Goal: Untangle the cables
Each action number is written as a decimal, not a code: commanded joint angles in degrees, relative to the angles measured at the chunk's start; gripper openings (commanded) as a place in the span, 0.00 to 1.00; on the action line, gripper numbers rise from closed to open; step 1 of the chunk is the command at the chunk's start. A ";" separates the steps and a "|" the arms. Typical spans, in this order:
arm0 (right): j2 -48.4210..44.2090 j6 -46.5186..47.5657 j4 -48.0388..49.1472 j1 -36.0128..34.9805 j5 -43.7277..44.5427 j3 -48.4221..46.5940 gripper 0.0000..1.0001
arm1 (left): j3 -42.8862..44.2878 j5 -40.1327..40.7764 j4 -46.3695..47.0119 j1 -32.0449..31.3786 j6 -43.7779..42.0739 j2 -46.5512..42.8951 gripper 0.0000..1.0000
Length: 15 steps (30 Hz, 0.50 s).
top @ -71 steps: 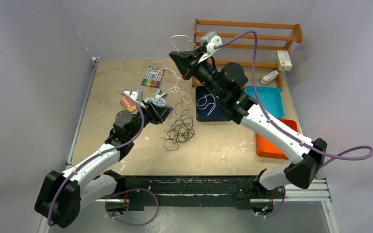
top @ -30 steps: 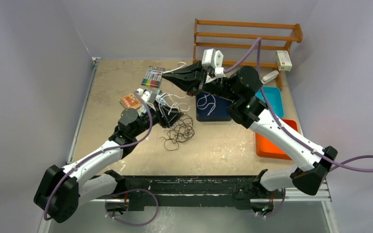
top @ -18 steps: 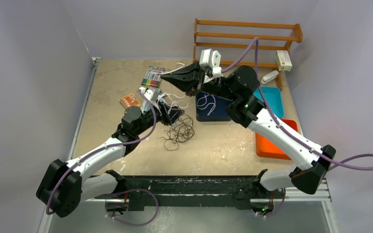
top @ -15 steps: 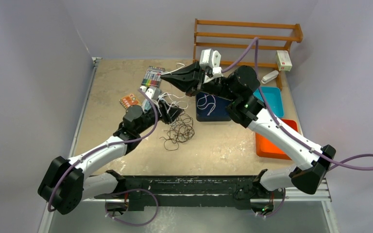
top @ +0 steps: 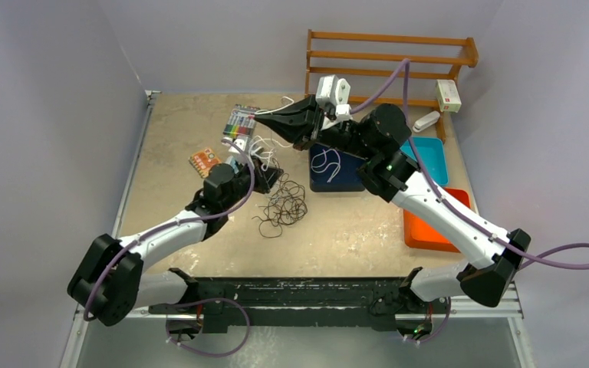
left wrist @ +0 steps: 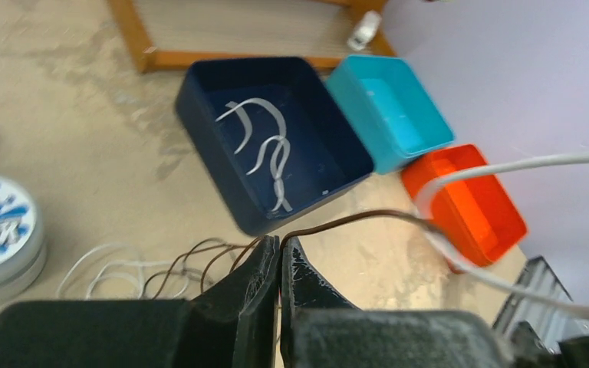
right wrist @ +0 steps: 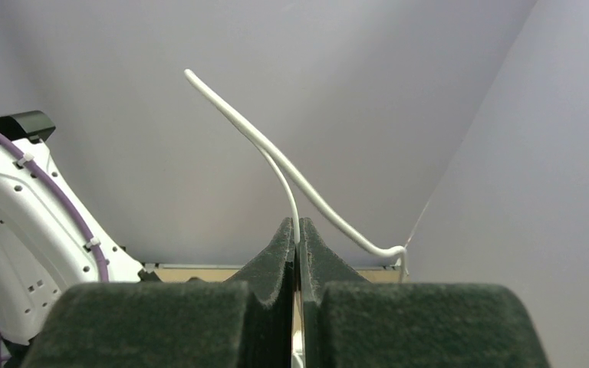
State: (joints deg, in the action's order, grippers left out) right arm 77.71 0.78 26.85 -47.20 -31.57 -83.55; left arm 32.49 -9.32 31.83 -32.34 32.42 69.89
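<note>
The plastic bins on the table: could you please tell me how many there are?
3. The navy bin lies before the wooden rack, the teal bin is just right of it, and the orange bin is below the teal one in the top view. No others show.

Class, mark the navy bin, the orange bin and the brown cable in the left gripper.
navy bin [left wrist: 322,146], left wrist view, bare inner floor.
orange bin [left wrist: 468,211], left wrist view, bare inner floor.
brown cable [left wrist: 345,220], left wrist view, its arched stretch.
</note>
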 commanded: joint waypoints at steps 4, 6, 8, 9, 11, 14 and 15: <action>-3.33 2.04 2.69 0.09 5.20 -0.84 0.00 | -2.78 16.64 -10.48 -0.16 5.82 8.51 0.00; -3.58 2.23 2.67 0.09 5.77 -0.63 0.00 | -3.39 18.46 -11.76 -0.10 7.74 11.24 0.00; -3.96 2.36 2.85 0.09 6.58 -0.44 0.00 | -4.41 18.97 -11.28 -0.05 9.26 13.38 0.00; -4.09 2.43 2.98 0.09 6.95 -0.32 0.00 | -4.87 19.22 -10.68 -0.09 9.61 14.10 0.00; -4.54 2.73 3.30 0.09 8.08 0.00 0.00 | -5.58 20.08 -10.00 -0.09 10.62 14.86 0.00; -5.07 3.25 3.37 0.09 9.36 0.36 0.00 | -5.56 20.35 -10.26 -0.09 10.33 14.59 0.00; -5.11 3.40 3.25 0.09 10.16 0.39 0.00 | -5.45 20.32 -10.63 -0.09 9.82 13.64 0.00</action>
State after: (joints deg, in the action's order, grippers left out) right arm 74.72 2.81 26.96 -47.20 -24.93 -83.11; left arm 26.94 8.43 20.86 -32.34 41.45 84.88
